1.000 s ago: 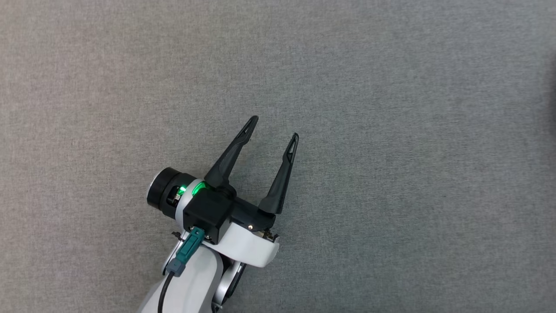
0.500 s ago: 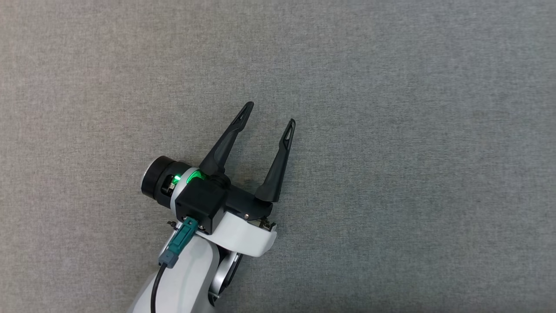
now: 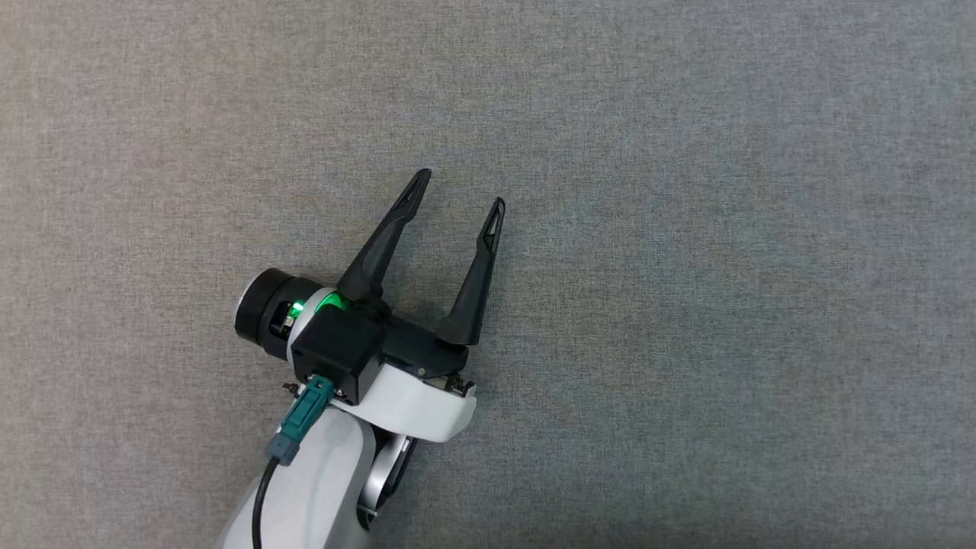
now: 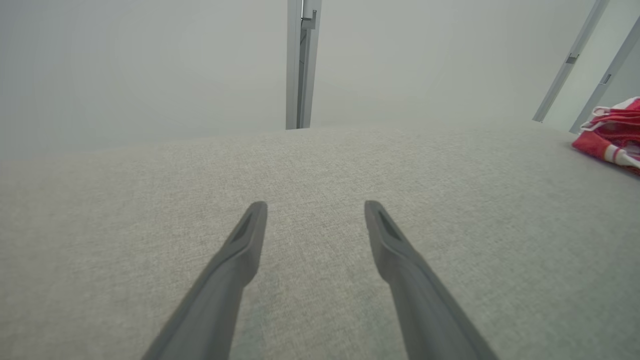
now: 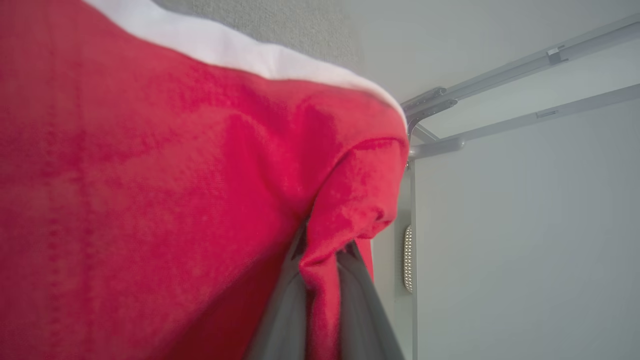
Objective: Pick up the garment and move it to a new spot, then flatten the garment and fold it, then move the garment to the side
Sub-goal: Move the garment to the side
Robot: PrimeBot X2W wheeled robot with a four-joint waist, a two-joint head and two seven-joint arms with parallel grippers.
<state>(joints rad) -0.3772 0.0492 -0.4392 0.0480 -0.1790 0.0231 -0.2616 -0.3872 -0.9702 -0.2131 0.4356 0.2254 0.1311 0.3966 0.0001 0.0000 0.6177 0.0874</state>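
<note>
Garment (image 5: 150,200), red w/ a white band, is held by your right gripper (image 5: 324,248); a fold of the red cloth is pinched between its two fingers, which are nearly together. In left wrist view you see the garment bunched at the far right, on the grey surface (image 3: 686,229); whether it rests there or is lifted a bit, I cannot tell. Your left gripper (image 3: 460,189) is spread wide and holds nothing; it is over bare grey surface, well apart from the garment; metal posts (image 4: 300,65) stand behind.
</note>
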